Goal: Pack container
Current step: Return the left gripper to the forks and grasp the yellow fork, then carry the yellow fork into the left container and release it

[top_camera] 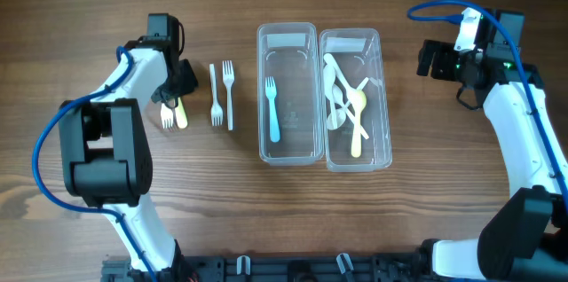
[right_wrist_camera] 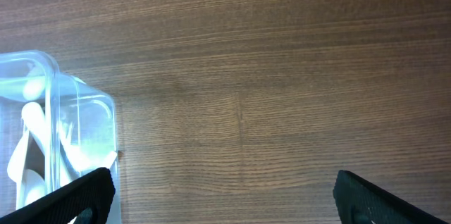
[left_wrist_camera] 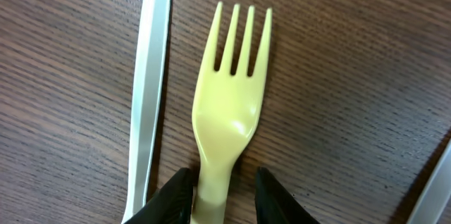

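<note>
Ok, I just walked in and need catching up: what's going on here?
The robot is packing plastic cutlery. Its left gripper has its fingers closing around the handle of a yellow fork lying on the table. The right gripper hangs open, empty. A blue fork sits in the left container, spoons in the right container; white forks lie on the table.

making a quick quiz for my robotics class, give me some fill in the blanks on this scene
1. The yellow fork whose handle sits between the fingers of the left gripper has ___ tines.
2. The lone fork in the left-hand container is coloured ___.
3. The right gripper holds nothing, and its jaws stand wide ___.

Missing words: four; blue; open
</note>
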`<state>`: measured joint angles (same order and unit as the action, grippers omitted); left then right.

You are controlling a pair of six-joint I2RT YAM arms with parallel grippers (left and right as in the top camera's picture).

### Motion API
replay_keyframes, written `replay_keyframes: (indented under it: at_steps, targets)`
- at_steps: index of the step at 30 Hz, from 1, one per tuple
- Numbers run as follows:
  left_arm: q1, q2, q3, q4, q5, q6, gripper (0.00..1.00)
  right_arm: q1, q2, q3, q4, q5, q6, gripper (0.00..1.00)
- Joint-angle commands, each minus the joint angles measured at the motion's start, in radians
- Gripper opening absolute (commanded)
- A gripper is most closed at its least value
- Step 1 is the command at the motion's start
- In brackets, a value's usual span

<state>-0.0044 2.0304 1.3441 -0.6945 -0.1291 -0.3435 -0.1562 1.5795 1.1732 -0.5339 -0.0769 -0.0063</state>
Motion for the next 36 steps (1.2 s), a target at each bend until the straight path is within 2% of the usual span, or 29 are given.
replay_keyframes:
  at_steps: [1, 5, 9, 23, 32, 36]
  targets:
    - [0.003, 0.018, -0.011, 0.004, 0.013, -0.002, 0.3, -0.001, -0.014, -0.007, 0.003, 0.01, -0.017, 1.0]
    - [0.003, 0.018, -0.011, 0.003, 0.013, -0.001, 0.27, -0.001, -0.014, -0.007, 0.003, 0.01, -0.018, 1.0]
    - [0.003, 0.018, -0.012, 0.004, 0.013, -0.001, 0.04, -0.001, -0.014, -0.007, 0.003, 0.01, -0.017, 1.0]
    - [0.001, -0.027, 0.038, -0.014, 0.014, -0.002, 0.04, -0.001, -0.014, -0.007, 0.003, 0.01, -0.018, 1.0]
    - [-0.063, -0.23, 0.09, -0.031, 0.044, -0.002, 0.04, -0.001, -0.014, -0.007, 0.003, 0.01, -0.017, 1.0]
    - [-0.156, -0.344, 0.09, -0.029, 0.168, -0.002, 0.04, -0.001, -0.014, -0.007, 0.003, 0.01, -0.017, 1.0]
